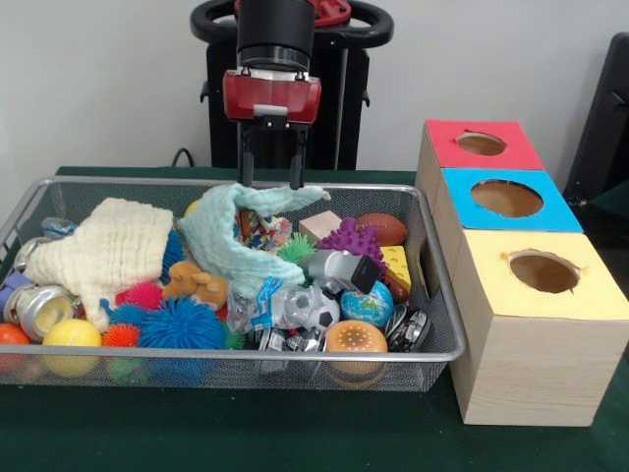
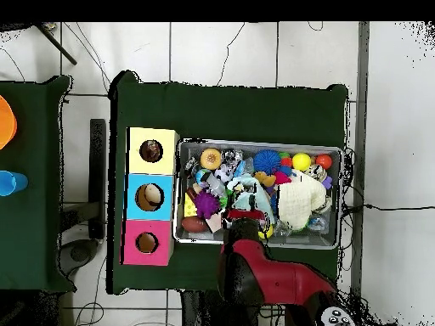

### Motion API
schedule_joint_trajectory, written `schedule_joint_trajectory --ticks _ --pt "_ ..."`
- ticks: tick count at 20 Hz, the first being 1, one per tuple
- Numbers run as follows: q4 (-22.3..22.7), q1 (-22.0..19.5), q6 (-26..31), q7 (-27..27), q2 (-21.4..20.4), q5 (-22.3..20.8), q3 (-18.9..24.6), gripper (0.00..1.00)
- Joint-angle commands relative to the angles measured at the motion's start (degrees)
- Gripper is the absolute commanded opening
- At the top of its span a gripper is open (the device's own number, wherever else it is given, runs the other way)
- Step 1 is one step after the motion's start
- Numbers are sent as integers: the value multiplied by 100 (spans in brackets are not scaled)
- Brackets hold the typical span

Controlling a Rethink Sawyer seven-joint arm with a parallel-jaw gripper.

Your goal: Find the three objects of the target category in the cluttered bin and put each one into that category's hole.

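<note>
Front view, near to far. Dark green table [image 1: 295,442] carries the large shallow silver wire-mesh bin [image 1: 236,356] on the left and a row of three pale wooden boxes on the right.

Nearest box has the yellow top, with its roughly cut round hole [image 1: 543,271] open and unobstructed. Blue-topped box [image 1: 506,200] stands behind it, red-topped box [image 1: 482,145] farthest.

Near wall of the bin: yellow ball [image 1: 71,334], blue spiky rubber ball [image 1: 182,326], orange bun-shaped toy [image 1: 355,337], small globe ball [image 1: 368,304], black-and-white soccer ball [image 1: 316,308]. Left half: cream waffle cloth [image 1: 103,251] draped over cans and balls. Centre: mint cloth [image 1: 241,241], its far end raised.

One multicolour confetti-patchwork piece [image 1: 265,233] shows at the far centre, just behind the mint cloth and partly covered by it; other such pieces not made out. Purple spiky toy [image 1: 351,239] and brown football [image 1: 382,228] lie to its right.

Red and black arm comes down over the far middle of the bin. The gripper [image 1: 269,183] points down at a slant, its two black fingers [image 1: 296,162] parted, tips touching the raised end of the mint cloth; whether they pinch it, cannot tell.

Overhead view: gripper [image 2: 244,222] at the bin wall on the robot's side.
</note>
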Motion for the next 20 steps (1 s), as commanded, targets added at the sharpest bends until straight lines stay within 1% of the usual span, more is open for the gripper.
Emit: schedule_joint_trajectory --ticks 1,6,9,11,14,16,18,20 --pt "-307 -504 979 783 -282 -360 995 100" --pt "-283 -993 1340 664 -470 -531 1402 100" --pt "-257 -1097 1516 636 -570 -459 1571 100" --pt "-251 -1182 1788 589 -689 -338 1760 100" --pt "-311 -1197 2061 521 -775 -191 1887 100" --pt "-345 -1163 2148 512 -785 -142 1894 100" --pt "-373 -1087 2094 543 -737 -151 1815 100" --pt "-397 -943 1972 559 -635 -192 1634 100"
